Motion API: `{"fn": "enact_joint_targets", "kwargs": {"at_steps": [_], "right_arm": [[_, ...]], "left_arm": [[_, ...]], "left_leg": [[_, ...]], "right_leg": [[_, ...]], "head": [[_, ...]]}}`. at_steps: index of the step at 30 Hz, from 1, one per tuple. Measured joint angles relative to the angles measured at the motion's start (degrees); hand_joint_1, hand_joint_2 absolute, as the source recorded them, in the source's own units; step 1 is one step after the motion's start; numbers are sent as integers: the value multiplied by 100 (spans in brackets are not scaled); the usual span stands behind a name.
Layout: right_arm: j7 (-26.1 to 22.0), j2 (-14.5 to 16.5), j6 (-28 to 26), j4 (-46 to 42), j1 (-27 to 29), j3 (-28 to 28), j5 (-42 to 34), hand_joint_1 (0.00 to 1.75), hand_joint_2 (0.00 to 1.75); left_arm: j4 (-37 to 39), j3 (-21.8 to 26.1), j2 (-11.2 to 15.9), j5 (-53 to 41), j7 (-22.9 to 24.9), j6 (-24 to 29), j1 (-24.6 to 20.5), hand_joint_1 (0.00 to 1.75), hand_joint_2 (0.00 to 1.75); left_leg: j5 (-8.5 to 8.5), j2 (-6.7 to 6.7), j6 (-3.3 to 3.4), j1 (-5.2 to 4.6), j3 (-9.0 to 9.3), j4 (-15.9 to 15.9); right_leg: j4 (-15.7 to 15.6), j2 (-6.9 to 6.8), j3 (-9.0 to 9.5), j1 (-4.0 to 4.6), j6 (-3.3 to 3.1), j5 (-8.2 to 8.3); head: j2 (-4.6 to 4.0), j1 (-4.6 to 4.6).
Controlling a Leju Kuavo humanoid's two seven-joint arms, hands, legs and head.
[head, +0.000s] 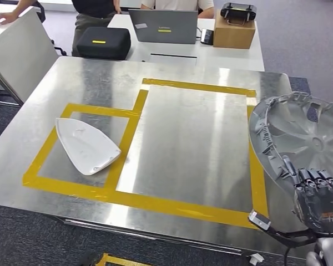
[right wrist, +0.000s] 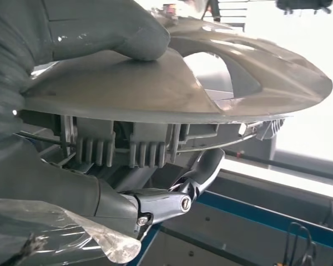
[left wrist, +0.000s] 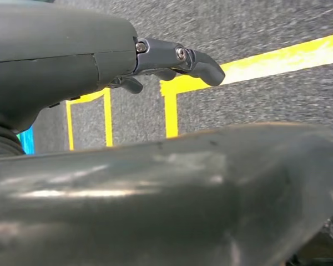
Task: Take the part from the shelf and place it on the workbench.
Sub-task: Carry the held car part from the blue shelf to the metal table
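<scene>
Here the part (head: 301, 133), a round grey wheel-cover-like disc with ribbed clips on its rim, sits tilted at the right edge of the head view, overhanging the workbench (head: 177, 144) beside the right border of the large yellow-taped rectangle (head: 257, 166); I hold it in my right hand (head: 317, 194), thumb (right wrist: 110, 33) on one face and dark fingers (right wrist: 190, 185) under the rim. I judge the target lies leftward in frame, so the right hand is nearer; my left hand's fingers look slightly curled.
</scene>
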Motion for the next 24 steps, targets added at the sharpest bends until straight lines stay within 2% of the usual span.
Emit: {"fn": "enact_joint_targets", "kwargs": {"at_steps": [1,2,5,16,24], "right_arm": [[39,-33,0,15,-3,19,0,175,175],[79,-77,0,31,-3,42,0,175,175],[179,-232,0,80,-1,129,0,175,175],[577,-680,0,209,-29,403,0,175,175],[1339,-1138,0,456,-269,1062,0,175,175]], "left_arm": [[0,-8,8,3,-1,4,-5,0,0],[0,-15,12,8,-2,7,-9,0,0],[0,-25,10,31,-4,10,-13,0,0],[0,-64,1,52,-5,-5,-11,0,0],[2,-140,-9,105,-19,-40,-14,0,0]], "left_leg": [[74,-21,23,-18,93,-237],[79,-36,3,-25,135,-346],[80,-36,-85,-26,137,-385],[85,-45,-33,-37,124,-364],[93,-44,-23,-29,126,-365]], "right_leg": [[4,18,-8,1,12,-3],[9,31,-20,1,21,-9],[13,32,-32,-8,33,-19],[-26,20,-17,-17,89,14],[-22,21,-19,-13,91,16]], "head": [[0,-1],[0,0],[0,5],[0,3],[0,2]]}}
